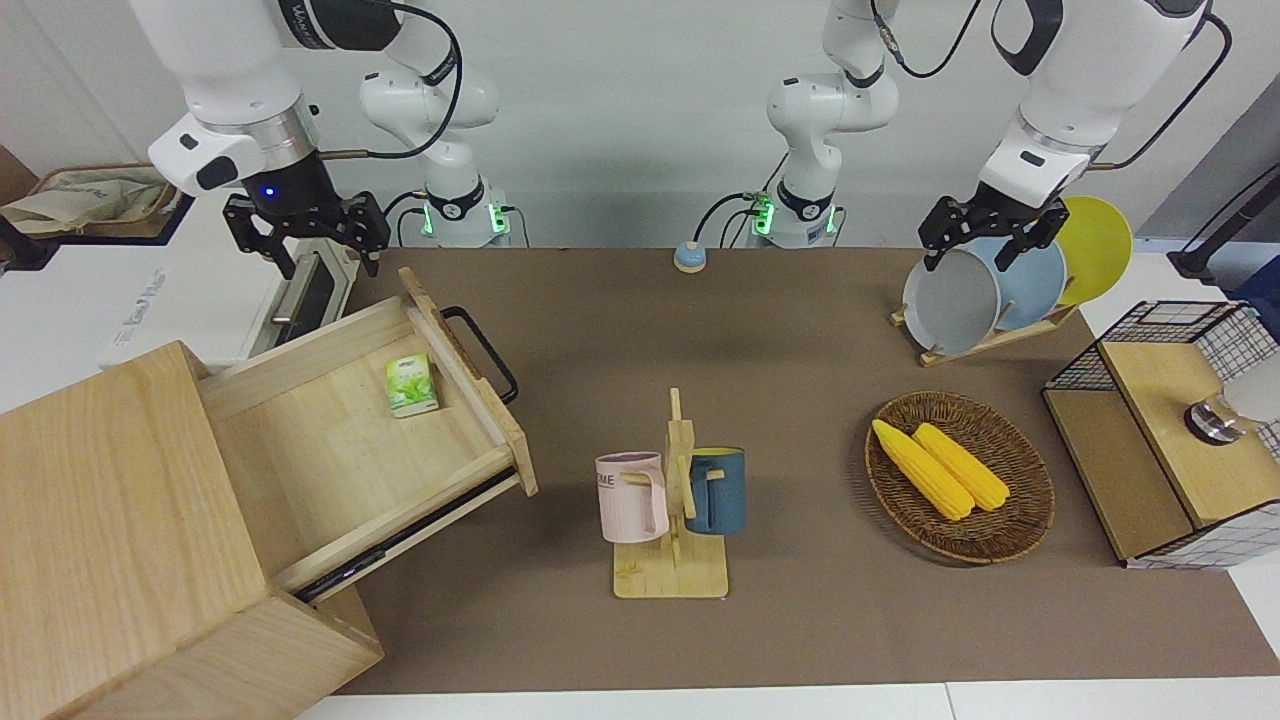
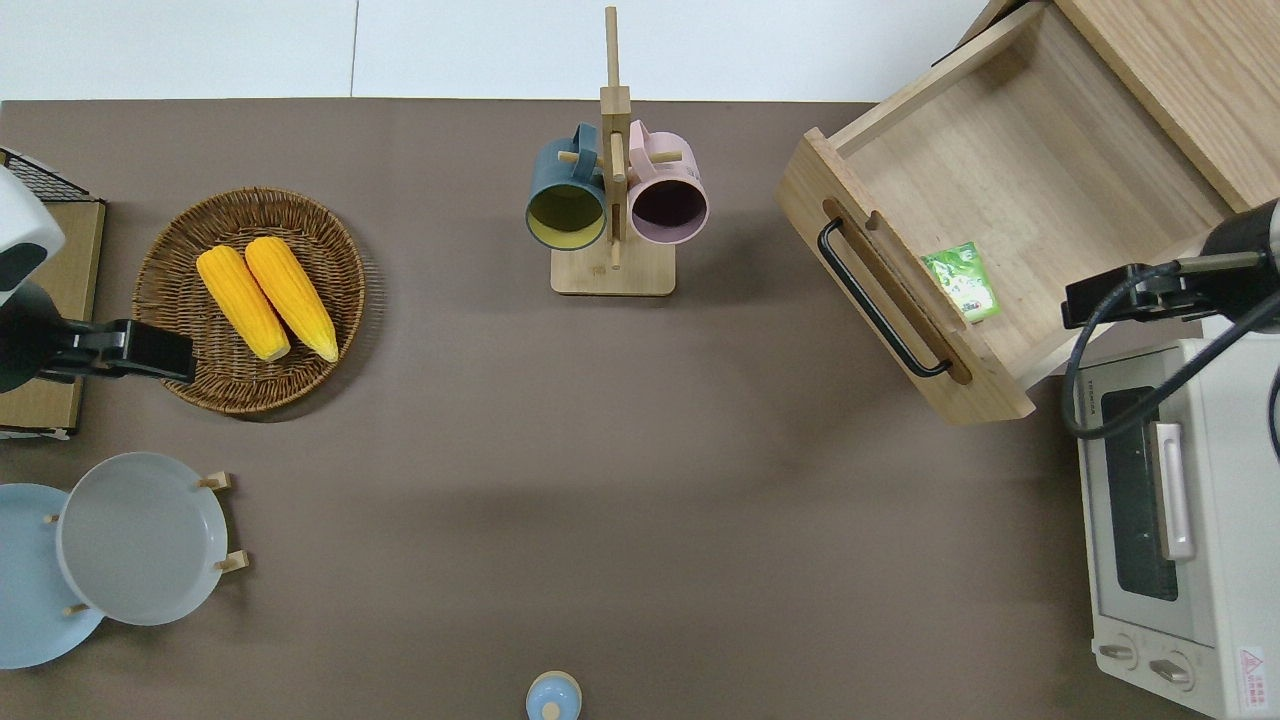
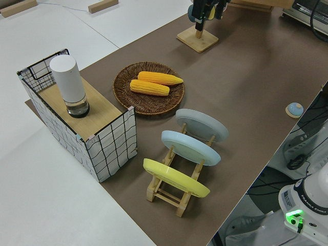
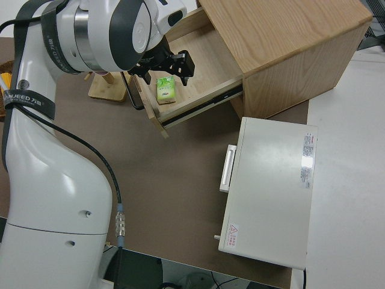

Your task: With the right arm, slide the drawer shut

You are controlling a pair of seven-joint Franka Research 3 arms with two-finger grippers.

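Note:
The pale-wood drawer [image 1: 330,440] stands pulled far out of the light-wood cabinet [image 1: 110,520], its black loop handle [image 1: 480,350] facing the middle of the table. A green packet [image 1: 412,385] lies inside it. My right gripper [image 1: 328,260], blue light on its wrist, is open and empty in the air over the drawer's edge nearest the robots, next to the white toaster oven [image 1: 200,300]. It touches nothing. The overhead view shows the drawer [image 2: 1010,170], handle [image 2: 880,300] and packet [image 2: 960,282]. The right side view shows the gripper [image 4: 159,69] above the drawer [image 4: 192,84]. The left arm is parked.
A wooden mug rack [image 1: 672,500] with a pink and a blue mug stands mid-table. A wicker basket [image 1: 1010,520] holds two corn cobs. A plate rack [image 1: 1000,290], a wire-framed wooden box [image 1: 1160,440] and a small blue bell [image 1: 689,257] are also on the table.

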